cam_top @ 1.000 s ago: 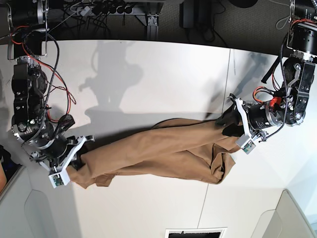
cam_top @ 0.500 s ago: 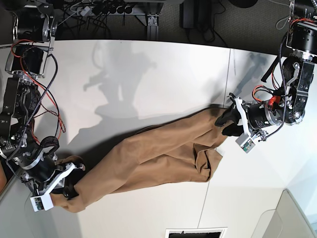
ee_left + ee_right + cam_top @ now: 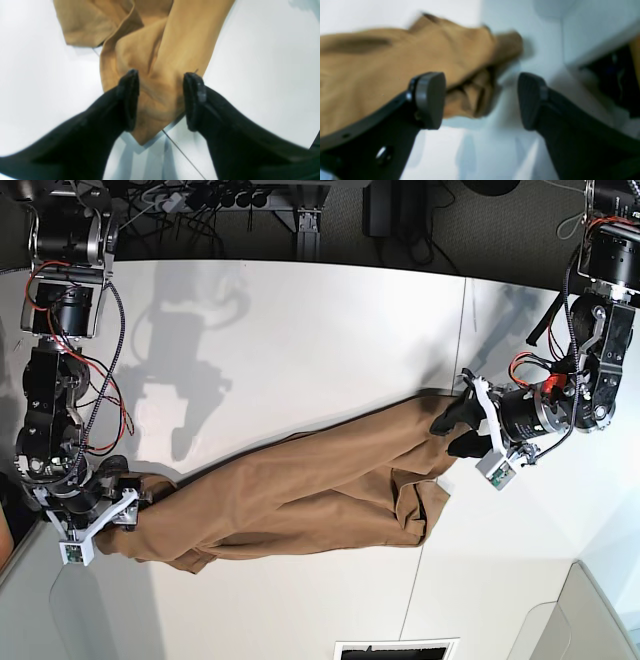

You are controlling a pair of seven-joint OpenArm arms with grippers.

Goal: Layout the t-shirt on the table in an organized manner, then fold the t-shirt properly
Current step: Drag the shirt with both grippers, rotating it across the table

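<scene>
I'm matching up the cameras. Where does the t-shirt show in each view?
Base: t-shirt stretched across the middle, between both arms.
Left wrist: top centre, bunched, seen between the fingers.
Right wrist: blurred, upper left.
Shared landmark: the white table.

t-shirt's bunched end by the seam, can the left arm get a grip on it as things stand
Probably yes: the left end effector hovers well above that end of the t-shirt, jaws apart, and must go down first, nothing else on the table nearby.

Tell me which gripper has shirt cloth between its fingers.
Neither gripper: a bunched end of the t-shirt lies below the left one's fingers. The right gripper gapes, with the cloth below its fingers too.
</scene>
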